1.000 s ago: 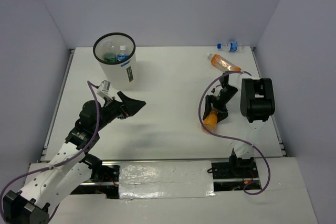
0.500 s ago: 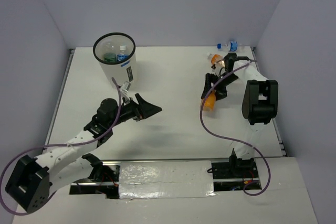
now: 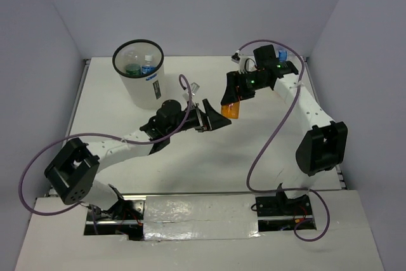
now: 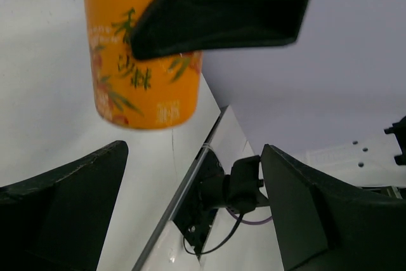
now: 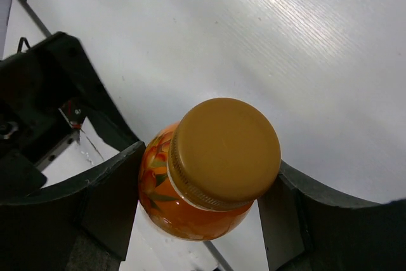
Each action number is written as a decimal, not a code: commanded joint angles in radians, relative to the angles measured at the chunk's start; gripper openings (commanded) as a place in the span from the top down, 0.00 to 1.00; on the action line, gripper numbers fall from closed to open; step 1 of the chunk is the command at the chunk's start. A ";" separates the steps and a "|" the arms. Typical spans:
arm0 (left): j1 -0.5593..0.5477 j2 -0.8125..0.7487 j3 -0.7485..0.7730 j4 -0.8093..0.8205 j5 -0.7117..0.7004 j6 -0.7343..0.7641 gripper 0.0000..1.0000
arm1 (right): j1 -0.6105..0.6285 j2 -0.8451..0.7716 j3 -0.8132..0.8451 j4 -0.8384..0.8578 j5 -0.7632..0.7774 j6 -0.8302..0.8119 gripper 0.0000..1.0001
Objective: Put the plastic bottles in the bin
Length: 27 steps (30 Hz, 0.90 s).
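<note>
Right of the bin (image 3: 140, 87), over the white table (image 3: 203, 157): one orange bottle (image 3: 231, 110), held off the surface by the right gripper (image 3: 233, 98).
- Grip: jaws partly closed, one finger on each side of the bottle's body just under the cap, clamped on it.
- Cap: orange-brown, plain.
- Body: orange, printed with green leaves and orange berries.
- Writing: a column of dark Chinese-style characters, and a smaller block of pale print near the base. Both show at an angle in the left wrist view and are not clear enough to read with confidence. The brand cannot be made out.

Between the bin and the orange bottle: left gripper (image 3: 217, 118), just beside the bottle's lower end and apart from it.
- State: fingers spread as wide as they go, nothing between them.

Bin: white cylinder with a black rim, upright on the table.
- Side: a small dark label (image 3: 151, 80) with blue marks, the text too small to read.
- Contents seen through the mouth: one clear bottle with a green label (image 3: 132, 69) and one clear bottle with a blue label (image 3: 148, 66), side by side.
- Writing on both labels is too small to read.
</note>
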 commanded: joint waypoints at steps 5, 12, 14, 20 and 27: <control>-0.013 0.089 0.172 -0.065 -0.087 0.080 0.01 | 0.040 -0.108 -0.016 0.111 -0.051 0.048 0.74; -0.033 0.102 0.247 -0.257 -0.182 0.163 0.03 | 0.040 -0.164 -0.036 0.114 -0.060 0.034 0.73; -0.040 0.091 0.249 -0.285 -0.210 0.198 0.03 | 0.040 -0.174 -0.042 0.100 -0.095 -0.011 0.72; -0.046 0.077 0.220 -0.164 -0.149 0.224 0.10 | 0.042 -0.161 -0.059 0.085 -0.189 -0.033 0.72; -0.052 0.070 0.184 -0.044 -0.061 0.250 0.24 | 0.054 -0.147 -0.057 0.076 -0.204 -0.042 0.60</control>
